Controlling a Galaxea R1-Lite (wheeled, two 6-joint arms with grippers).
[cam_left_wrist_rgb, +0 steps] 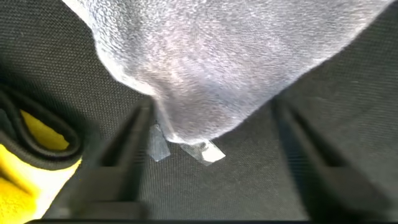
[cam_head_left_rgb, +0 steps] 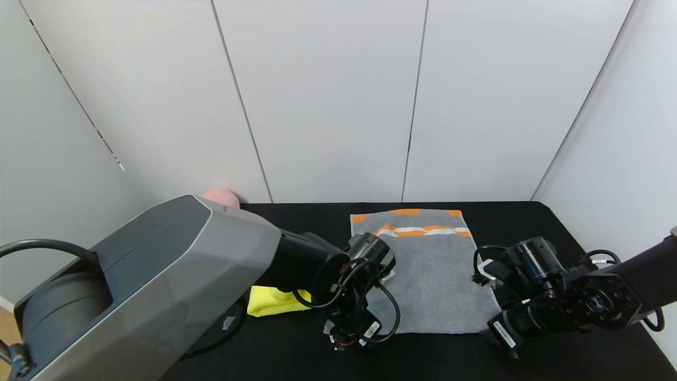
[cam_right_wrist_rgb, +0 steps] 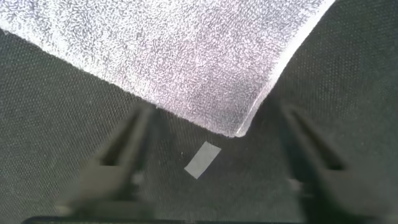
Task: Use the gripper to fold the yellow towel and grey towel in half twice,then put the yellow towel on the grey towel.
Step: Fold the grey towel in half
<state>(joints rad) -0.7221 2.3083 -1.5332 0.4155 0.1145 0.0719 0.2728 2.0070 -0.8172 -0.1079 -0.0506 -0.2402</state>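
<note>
The grey towel (cam_head_left_rgb: 431, 275) lies spread flat on the black table (cam_head_left_rgb: 529, 222), its orange and white stripes at the far end. The yellow towel (cam_head_left_rgb: 272, 301) lies folded to its left, partly hidden by my left arm. My left gripper (cam_head_left_rgb: 346, 338) is open just above the grey towel's near left corner (cam_left_wrist_rgb: 199, 127), one finger (cam_left_wrist_rgb: 118, 149) on each side of it. My right gripper (cam_head_left_rgb: 500, 336) is open just above the near right corner (cam_right_wrist_rgb: 239, 127), which lies between its fingers (cam_right_wrist_rgb: 308, 149). Neither touches the towel. The yellow towel shows behind a looped black cable in the left wrist view (cam_left_wrist_rgb: 25, 162).
Small pieces of tape sit on the table at both near corners of the grey towel (cam_left_wrist_rgb: 211, 152) (cam_right_wrist_rgb: 203, 159). A pink object (cam_head_left_rgb: 222, 197) rests at the table's far left by the white wall panels. The table's front edge is close behind both grippers.
</note>
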